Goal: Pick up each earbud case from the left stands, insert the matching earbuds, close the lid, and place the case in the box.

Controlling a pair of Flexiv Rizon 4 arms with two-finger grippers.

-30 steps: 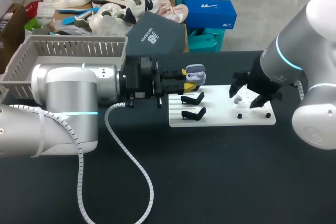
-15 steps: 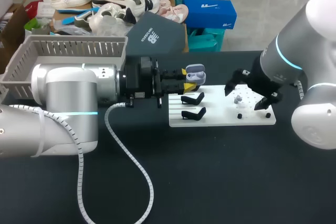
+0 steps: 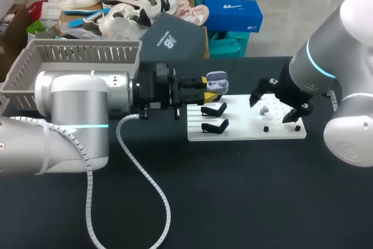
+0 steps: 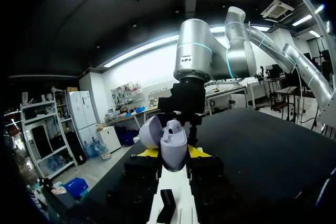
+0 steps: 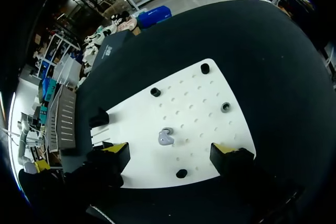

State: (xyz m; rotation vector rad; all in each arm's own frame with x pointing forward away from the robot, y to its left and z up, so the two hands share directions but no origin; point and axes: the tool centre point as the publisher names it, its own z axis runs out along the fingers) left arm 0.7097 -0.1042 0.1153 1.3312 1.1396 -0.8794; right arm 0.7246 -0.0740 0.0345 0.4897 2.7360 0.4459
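Note:
My left gripper is shut on a lavender earbud case, held with its lid open above the back left corner of the white board. In the left wrist view the case stands upright between the yellow tips of that gripper, and an earbud sits in it. A loose lavender earbud lies on a peg on the board. My right gripper hangs open over that earbud, one finger on each side and apart from it. The head view shows this gripper above the earbud.
Two empty black stands sit on the board's left half. Small black pegs dot its right half. A grey slatted basket stands at the back left. A white cable loops over the black table.
The right gripper's fingers have spread wide apart over the loose earbud, which stays on the board. My left arm and the case have not moved.

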